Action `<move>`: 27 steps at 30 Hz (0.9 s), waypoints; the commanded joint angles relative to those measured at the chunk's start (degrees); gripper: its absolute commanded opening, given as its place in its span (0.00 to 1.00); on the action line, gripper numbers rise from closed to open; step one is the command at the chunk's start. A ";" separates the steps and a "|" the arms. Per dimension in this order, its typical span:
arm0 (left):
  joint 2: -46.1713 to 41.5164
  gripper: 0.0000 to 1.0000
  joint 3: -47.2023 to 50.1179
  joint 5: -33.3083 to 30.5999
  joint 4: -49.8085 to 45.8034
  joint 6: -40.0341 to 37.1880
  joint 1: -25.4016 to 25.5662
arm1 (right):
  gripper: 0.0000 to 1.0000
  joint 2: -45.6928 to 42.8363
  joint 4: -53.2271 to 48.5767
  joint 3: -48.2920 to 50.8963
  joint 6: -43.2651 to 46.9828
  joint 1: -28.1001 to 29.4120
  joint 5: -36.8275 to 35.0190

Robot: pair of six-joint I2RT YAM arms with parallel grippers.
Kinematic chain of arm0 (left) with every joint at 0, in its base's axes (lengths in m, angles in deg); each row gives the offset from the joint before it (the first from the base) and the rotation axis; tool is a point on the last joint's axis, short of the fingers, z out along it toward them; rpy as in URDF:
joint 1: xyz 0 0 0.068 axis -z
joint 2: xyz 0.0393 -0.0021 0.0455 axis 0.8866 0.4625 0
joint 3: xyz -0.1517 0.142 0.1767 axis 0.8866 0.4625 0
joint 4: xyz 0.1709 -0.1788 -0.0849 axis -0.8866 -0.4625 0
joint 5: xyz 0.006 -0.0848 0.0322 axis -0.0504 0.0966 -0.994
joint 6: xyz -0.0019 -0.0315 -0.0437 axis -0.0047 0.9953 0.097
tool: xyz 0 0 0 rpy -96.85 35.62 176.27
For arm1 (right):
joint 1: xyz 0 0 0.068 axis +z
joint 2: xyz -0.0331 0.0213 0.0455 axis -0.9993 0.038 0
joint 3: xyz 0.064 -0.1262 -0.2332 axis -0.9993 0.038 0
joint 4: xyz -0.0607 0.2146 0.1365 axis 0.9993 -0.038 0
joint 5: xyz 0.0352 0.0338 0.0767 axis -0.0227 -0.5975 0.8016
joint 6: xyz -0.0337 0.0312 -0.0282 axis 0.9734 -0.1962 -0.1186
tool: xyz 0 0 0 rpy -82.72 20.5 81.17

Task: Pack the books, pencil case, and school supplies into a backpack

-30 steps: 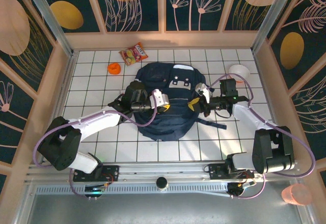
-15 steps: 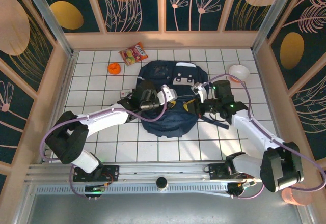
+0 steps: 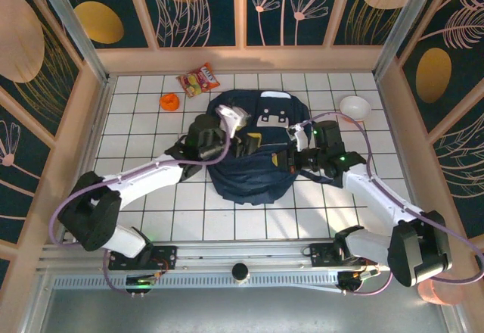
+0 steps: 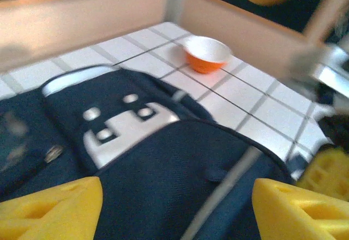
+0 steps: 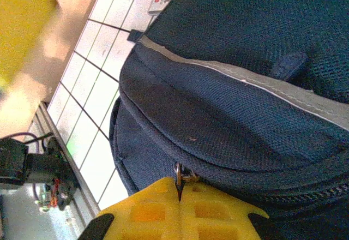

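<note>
Backpack (image 3: 253, 170) lay crumpled on the tabletop (image 3: 136, 121), just nearward of the snack packet (image 3: 198, 80). Left tool (image 4: 177, 210) had just released, spread wide and empty; right tool (image 5: 180, 210) stayed clenched on the zipper pull (image 5: 178, 181). Zipping likely underway.

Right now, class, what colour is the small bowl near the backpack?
Bowl: orange outside, white inside; clearest from the left wrist.

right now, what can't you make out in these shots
- Inside of the backpack: covered by its own navy fabric in the top and wrist views.
- Small white item, right wrist view: partly covered by the backpack, so its kind is unclear.
- White patch, left wrist view: motion blur smears its detail.
- Zipper pull pinched by the right gripper: too small to find in the top view.
</note>
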 commanded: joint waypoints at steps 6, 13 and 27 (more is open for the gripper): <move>-3.83 0.72 3.62 -7.26 -16.31 30.43 -4.57 | 0.00 2.08 -4.68 -4.53 -7.66 2.71 -5.34; -2.65 0.67 8.29 -7.00 -17.00 38.80 -6.35 | 0.00 0.94 -6.10 -5.79 -9.09 4.52 -9.79; 3.75 0.20 10.10 3.36 -3.65 47.02 -7.45 | 0.00 2.05 -7.20 -7.78 -10.83 6.44 -12.71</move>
